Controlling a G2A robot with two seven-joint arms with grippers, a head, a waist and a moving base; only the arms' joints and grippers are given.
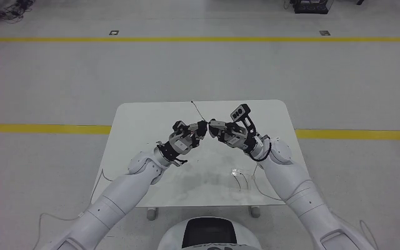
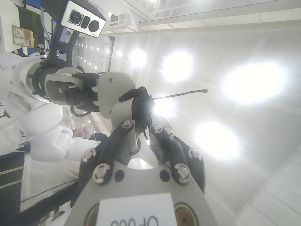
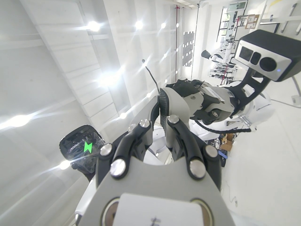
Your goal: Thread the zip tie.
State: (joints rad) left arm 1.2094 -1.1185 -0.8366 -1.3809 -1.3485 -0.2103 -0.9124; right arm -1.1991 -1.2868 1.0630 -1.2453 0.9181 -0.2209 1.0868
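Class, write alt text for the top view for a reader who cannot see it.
The left gripper and right gripper meet tip to tip above a white table; a thin black zip tie sticks out from where they meet, pointing away from the robot.

The top camera sits on the robot above its arms and looks steeply down on the white worktop (image 1: 144, 125), far enough off to take in the whole slab and the floor beyond. Each wrist camera rides just behind its own tool, very near, tilted up toward the ceiling lights. The left wrist view faces the right tool (image 2: 140, 95); the right wrist view faces the left tool (image 3: 165, 92). All three share the spot where both tools meet at the zip tie (image 1: 198, 110).
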